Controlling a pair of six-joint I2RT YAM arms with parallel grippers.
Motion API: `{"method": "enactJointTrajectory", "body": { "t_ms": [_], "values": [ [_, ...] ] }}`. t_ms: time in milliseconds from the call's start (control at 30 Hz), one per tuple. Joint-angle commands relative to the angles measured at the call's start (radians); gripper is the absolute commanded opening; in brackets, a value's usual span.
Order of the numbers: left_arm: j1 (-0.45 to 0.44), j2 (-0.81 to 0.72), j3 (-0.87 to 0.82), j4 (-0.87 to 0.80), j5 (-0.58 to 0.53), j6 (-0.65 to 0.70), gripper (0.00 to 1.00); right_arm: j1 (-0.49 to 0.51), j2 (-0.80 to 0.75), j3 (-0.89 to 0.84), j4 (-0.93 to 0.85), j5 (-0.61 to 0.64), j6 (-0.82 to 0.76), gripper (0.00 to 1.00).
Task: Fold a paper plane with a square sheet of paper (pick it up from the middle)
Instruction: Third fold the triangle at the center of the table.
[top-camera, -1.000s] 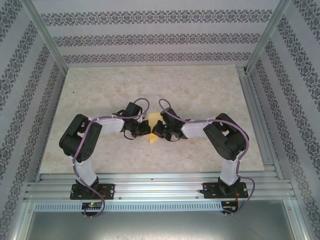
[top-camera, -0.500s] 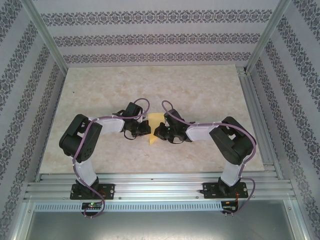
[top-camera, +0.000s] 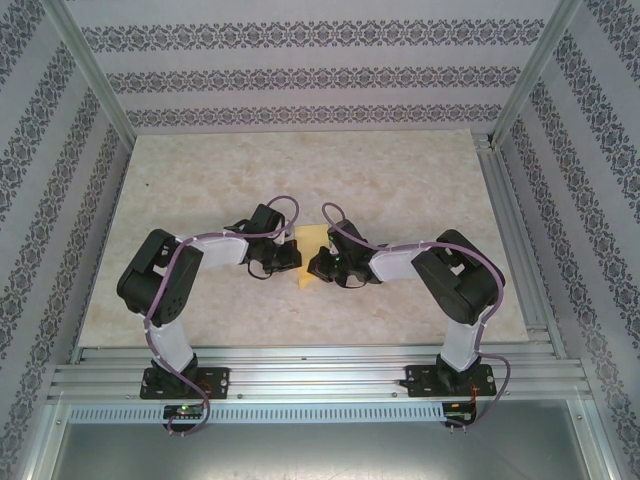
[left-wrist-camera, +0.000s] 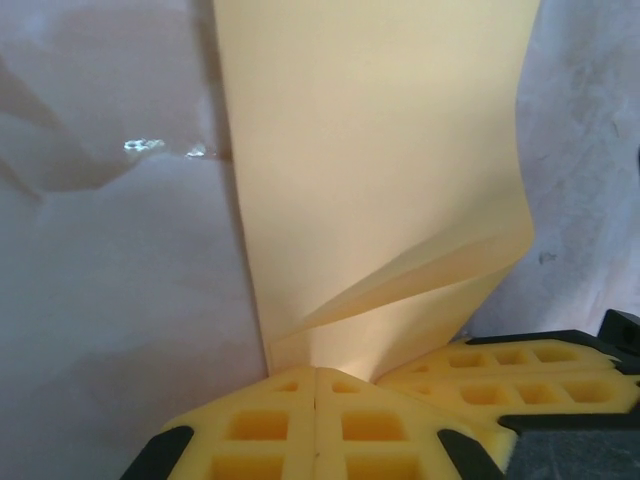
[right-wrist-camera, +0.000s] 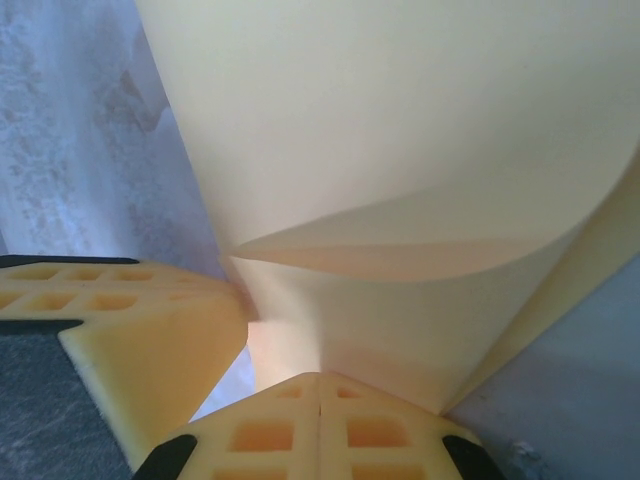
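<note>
One square sheet of paper, curled into a loose fold, sits between two grippers, with the marble table beneath it. The left gripper, at the sheet's left, pinches its edge with jaws pressed together. The right gripper, at the sheet's right, pinches it likewise.

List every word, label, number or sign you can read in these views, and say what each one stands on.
No text can be read.
The yellow sheet of paper is plain, with no print.
The wallpaper carries ornament only, no letters.
The small circuit boards at the arm bases are too small to read.
</note>
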Motion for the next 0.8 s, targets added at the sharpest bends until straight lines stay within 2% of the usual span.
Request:
{"method": "enactJointTrajectory", "body": {
  "t_ms": [0,200,467,767],
  "values": [
    [-0.008,-0.04,-0.003,0.038,0.042,-0.011,0.09,-0.003,0.048,0.003,-0.081,0.041,-0.032,0.0],
    [-0.018,0.011,0.012,0.022,0.022,-0.002,0.1,-0.002,0.049,0.009,-0.09,0.044,-0.038,0.0],
    [-0.019,0.07,0.02,-0.028,-0.084,0.015,0.07,-0.001,0.023,0.002,-0.045,0.025,-0.051,0.0],
    [-0.018,0.063,-0.018,-0.023,-0.103,0.007,0.05,0.053,-0.061,-0.008,0.02,-0.043,-0.09,0.0]
  ]
}}
